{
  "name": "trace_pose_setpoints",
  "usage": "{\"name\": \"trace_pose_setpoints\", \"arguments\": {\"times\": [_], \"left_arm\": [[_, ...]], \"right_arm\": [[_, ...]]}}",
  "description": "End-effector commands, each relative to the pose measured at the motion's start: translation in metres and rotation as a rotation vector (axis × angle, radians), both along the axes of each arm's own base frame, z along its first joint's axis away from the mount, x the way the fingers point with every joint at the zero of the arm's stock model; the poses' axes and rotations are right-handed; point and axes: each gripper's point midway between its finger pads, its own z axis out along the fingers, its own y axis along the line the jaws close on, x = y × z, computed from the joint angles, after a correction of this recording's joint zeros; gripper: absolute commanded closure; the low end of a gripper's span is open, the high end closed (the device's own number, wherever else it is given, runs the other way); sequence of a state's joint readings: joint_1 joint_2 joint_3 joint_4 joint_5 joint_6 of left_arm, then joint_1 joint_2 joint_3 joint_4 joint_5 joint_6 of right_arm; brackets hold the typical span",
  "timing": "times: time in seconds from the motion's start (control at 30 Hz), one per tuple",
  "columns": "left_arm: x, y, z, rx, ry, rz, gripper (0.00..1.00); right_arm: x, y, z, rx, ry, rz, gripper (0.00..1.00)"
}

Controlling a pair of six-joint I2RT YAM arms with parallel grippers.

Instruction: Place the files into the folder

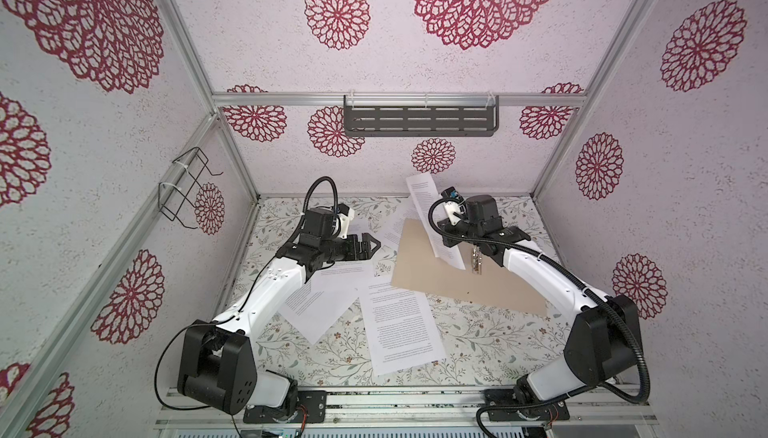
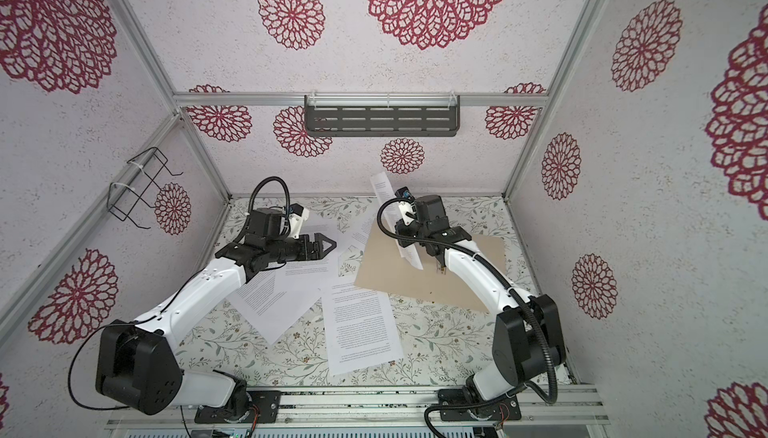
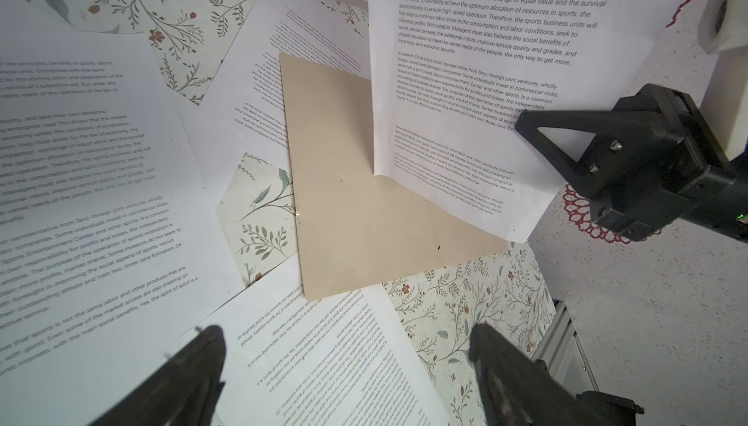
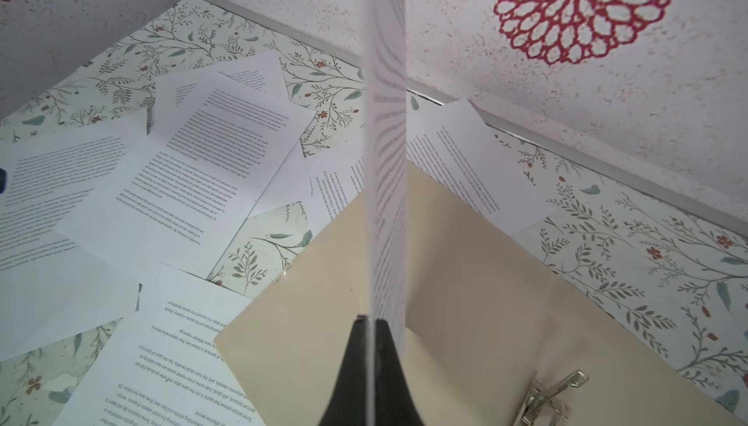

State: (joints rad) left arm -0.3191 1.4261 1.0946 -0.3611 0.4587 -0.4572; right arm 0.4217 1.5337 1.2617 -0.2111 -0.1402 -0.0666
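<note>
Right gripper (image 4: 370, 325): jaws clenched on the side edge of a white paper sheet printed with black text (image 1: 424, 201), which stands nearly upright.
Held sheet: extends above and below the jaws over the tan thin cardboard folder (image 1: 424, 278); its lower corner is down at the folder's surface, though the views do not show whether it touches.
Folder: lies open and flat on the floral-patterned bench (image 1: 478, 332), on the right half in both top views, with nothing lying flat inside it.
Fastener: a small silver metal clip (image 4: 552, 389) sits on the folder's inner face, just beside the right gripper.
Left gripper (image 1: 368, 244): jaws released and spread wide, gripping nothing, above the papers left of the folder.
Loose sheets: other white printed paper sheets (image 1: 399, 327) lie scattered and overlapping on the bench; one (image 2: 270, 303) lies under the left arm.
Overlaps: the nearest sheet's far corner is tucked under the folder's near edge, and one more sheet (image 4: 477, 161) is partly covered by its far edge.
</note>
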Motion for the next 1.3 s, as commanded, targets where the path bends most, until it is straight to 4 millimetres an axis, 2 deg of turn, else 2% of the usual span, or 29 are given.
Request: {"name": "trace_pose_setpoints", "arguments": {"times": [0.0, 0.17, 0.4, 0.63, 0.83, 1.0, 1.27], "left_arm": [[0.004, -0.002, 0.01, -0.008, -0.035, -0.012, 0.03], [0.003, -0.002, 0.013, -0.012, -0.042, -0.013, 0.03], [0.002, -0.002, 0.013, -0.01, -0.042, -0.013, 0.03], [0.002, -0.002, 0.012, -0.009, -0.041, -0.013, 0.03], [0.002, -0.002, 0.012, -0.006, -0.042, -0.012, 0.03], [0.003, -0.001, 0.011, -0.003, -0.041, -0.011, 0.03], [0.003, -0.001, 0.011, -0.001, -0.043, -0.013, 0.03]], "right_arm": [[-0.004, 0.017, 0.014, 0.085, -0.016, 0.037, 1.0], [-0.009, 0.027, 0.007, 0.108, 0.011, 0.063, 1.0], [-0.011, 0.03, -0.001, 0.132, 0.029, 0.079, 1.0], [-0.011, 0.021, -0.003, 0.229, 0.064, 0.1, 1.0], [-0.012, 0.022, -0.006, 0.342, 0.103, 0.146, 1.0], [-0.008, 0.007, -0.009, 0.41, 0.115, 0.128, 1.0], [-0.006, 0.015, 0.001, 0.471, 0.114, 0.191, 1.0]]}}
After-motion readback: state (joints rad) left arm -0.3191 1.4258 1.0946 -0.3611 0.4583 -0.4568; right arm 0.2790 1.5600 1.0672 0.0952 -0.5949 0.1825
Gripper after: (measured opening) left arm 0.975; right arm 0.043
